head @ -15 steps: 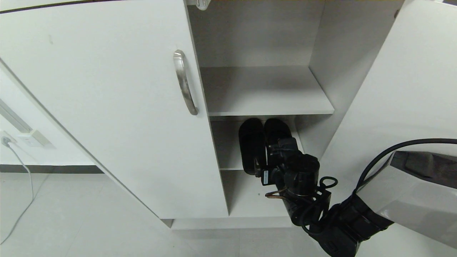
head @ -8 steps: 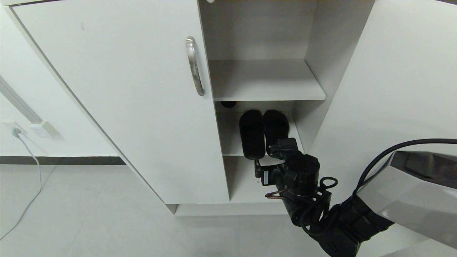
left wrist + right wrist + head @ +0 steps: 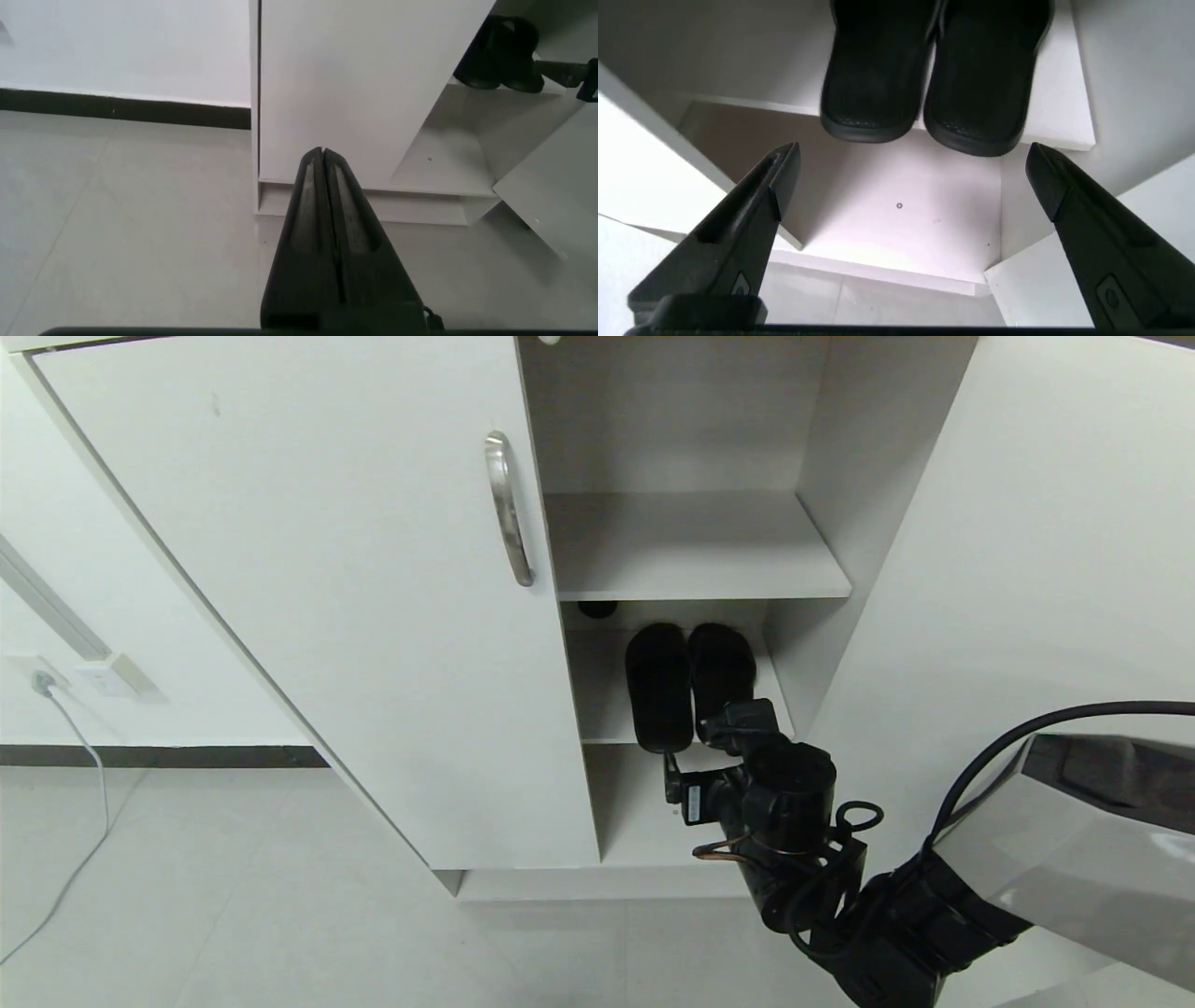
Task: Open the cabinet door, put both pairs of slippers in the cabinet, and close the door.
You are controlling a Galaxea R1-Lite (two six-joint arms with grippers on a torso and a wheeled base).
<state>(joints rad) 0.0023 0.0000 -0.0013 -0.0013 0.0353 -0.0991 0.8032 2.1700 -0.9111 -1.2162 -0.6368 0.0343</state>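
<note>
Right wrist view: right hand (image 3: 912, 157) wide open near black slippers (image 3: 878, 79); left wrist view: left hand (image 3: 322, 159) closed.

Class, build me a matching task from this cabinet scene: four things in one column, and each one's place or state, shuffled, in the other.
Column one
1. slippers
2. left gripper
3. right gripper
4. door handle

Column two
A. open
B. mounted on a door
C. lying on a cabinet shelf
D. shut

Pairs: 1-C, 2-D, 3-A, 4-B
</note>
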